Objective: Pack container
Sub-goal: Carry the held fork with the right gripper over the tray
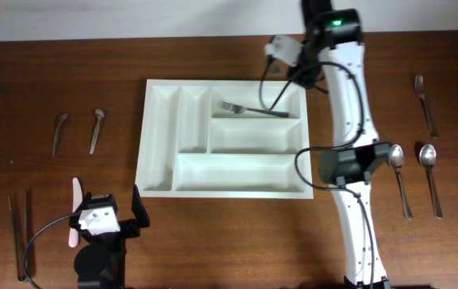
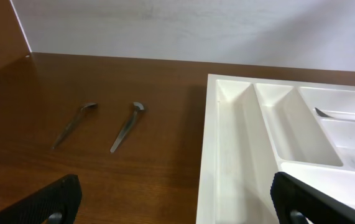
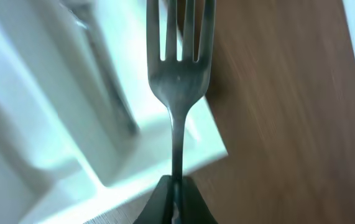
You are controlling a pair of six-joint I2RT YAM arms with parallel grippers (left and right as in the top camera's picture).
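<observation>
White cutlery tray (image 1: 229,172), centre frame; one fork (image 1: 253,110) lies in its upper-right compartment. Over the tray's rim the right gripper (image 3: 176,186) clamps a second fork (image 3: 178,81); the left gripper (image 1: 107,205), lower left, gapes empty.

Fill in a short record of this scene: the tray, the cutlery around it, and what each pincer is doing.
tray: white, five compartments, mid-table
packed fork: lies in the top long compartment
right pincer: shut on the held fork by its handle, above a tray corner
left pincer: open, empty, facing the tray's left side
small spoons: two, on the table left of the tray
spare fork: on the table right of the tray
big spoons: two, side by side, below the spare fork
</observation>
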